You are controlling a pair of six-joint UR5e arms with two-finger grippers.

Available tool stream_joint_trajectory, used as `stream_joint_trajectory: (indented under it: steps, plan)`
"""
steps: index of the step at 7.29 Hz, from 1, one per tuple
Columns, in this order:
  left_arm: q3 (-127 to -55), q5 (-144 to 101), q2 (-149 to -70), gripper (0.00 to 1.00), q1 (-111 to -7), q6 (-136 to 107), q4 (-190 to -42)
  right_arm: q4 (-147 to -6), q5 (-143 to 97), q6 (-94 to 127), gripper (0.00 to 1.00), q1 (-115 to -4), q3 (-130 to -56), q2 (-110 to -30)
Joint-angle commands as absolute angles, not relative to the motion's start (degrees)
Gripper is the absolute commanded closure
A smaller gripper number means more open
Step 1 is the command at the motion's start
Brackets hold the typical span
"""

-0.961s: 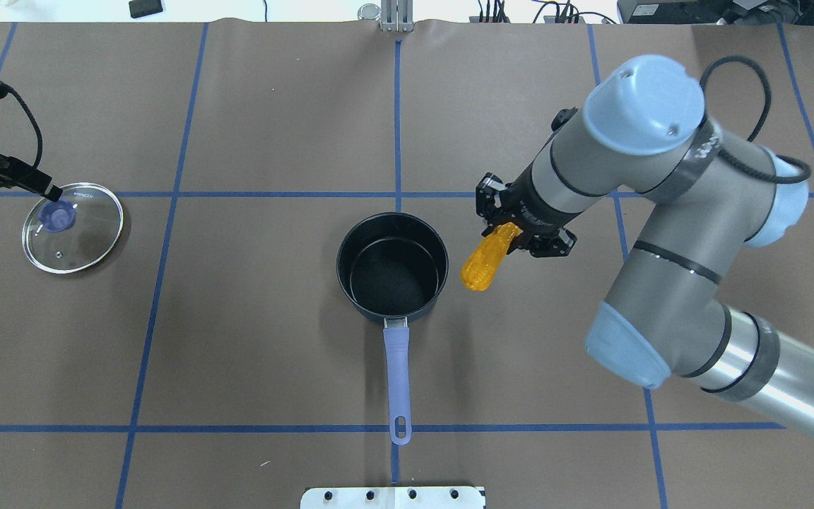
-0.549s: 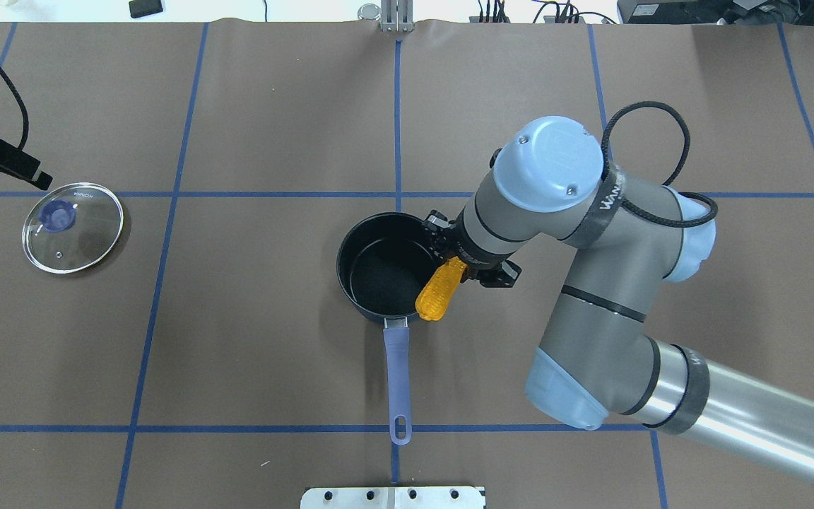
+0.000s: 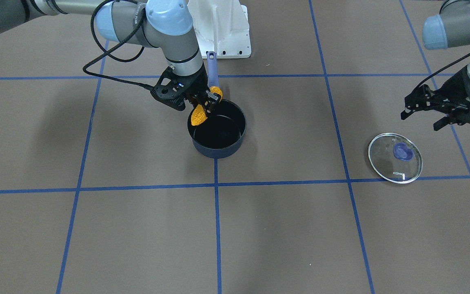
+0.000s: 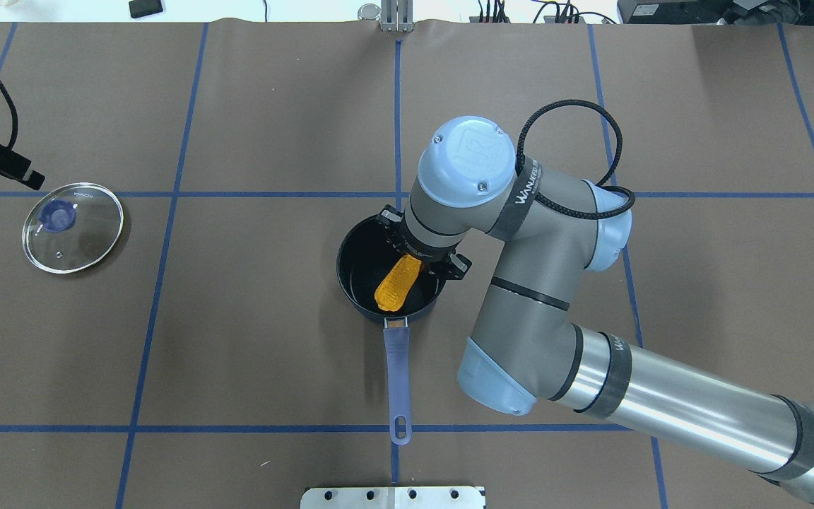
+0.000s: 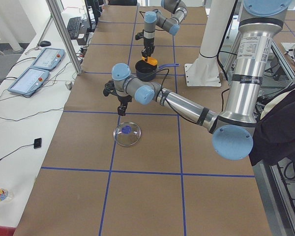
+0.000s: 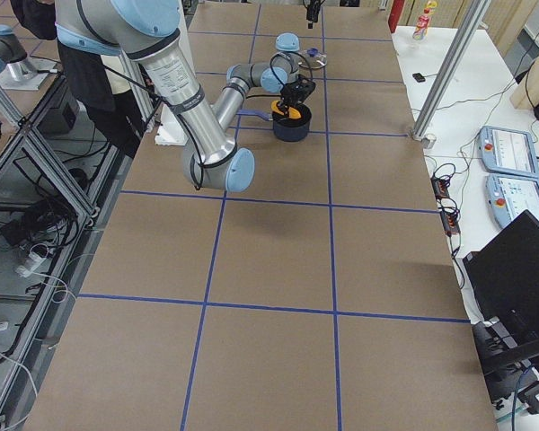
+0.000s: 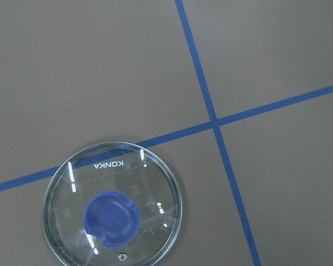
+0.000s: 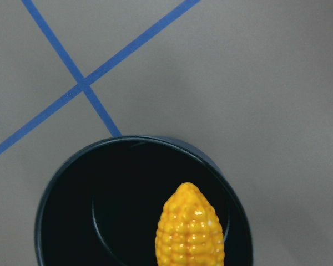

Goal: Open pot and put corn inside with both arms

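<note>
The dark navy pot (image 4: 359,256) stands open at the table's middle, its purple-blue handle (image 4: 398,375) pointing toward the robot. My right gripper (image 3: 209,99) is shut on the orange-yellow corn (image 4: 396,285) and holds it roughly level, tapered end away from the robot, over the pot's opening. The right wrist view shows the corn (image 8: 190,233) above the black interior of the pot (image 8: 100,221). My left gripper (image 3: 420,120) is open and empty, above and beside the glass lid (image 4: 73,227), which lies flat on the table at the left.
The lid (image 7: 114,208) has a blue knob and KONKA lettering. The white base plate (image 4: 393,497) sits at the near edge, beyond the pot handle's end. Blue tape lines cross the brown table cover. The right arm's elbow hangs over the table's right half.
My right arm has carried the corn leftward, from beside the pot's right side to above its opening. My left gripper has drawn back from the lid's knob toward the left edge.
</note>
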State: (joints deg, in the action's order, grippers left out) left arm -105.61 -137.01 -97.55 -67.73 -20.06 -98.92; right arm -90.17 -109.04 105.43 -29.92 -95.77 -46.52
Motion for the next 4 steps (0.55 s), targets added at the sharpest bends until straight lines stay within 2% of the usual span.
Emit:
stream_joint_trajectory:
  steps: [1,2,3,4]
  plan:
    - [-105.6,-137.0,-96.8,0.02,-67.9,-18.5,-98.9,-90.1,-108.6,105.4,0.91,-29.9,-92.8,-44.7]
    - [-105.6,-137.0,-96.7,0.02,-67.9,-17.9,-98.8,-90.0,-108.6,105.1,0.87,-29.9,-92.3,-44.8]
    - [-105.5,-137.0,-96.7,0.02,-67.9,-17.9,-98.8,-89.7,-108.6,104.7,0.08,-29.9,-91.4,-44.9]
    - [-105.4,-137.0,-96.7,0.02,-67.9,-17.9,-98.8,-89.7,-108.2,104.7,0.00,-29.9,-91.5,-44.9]
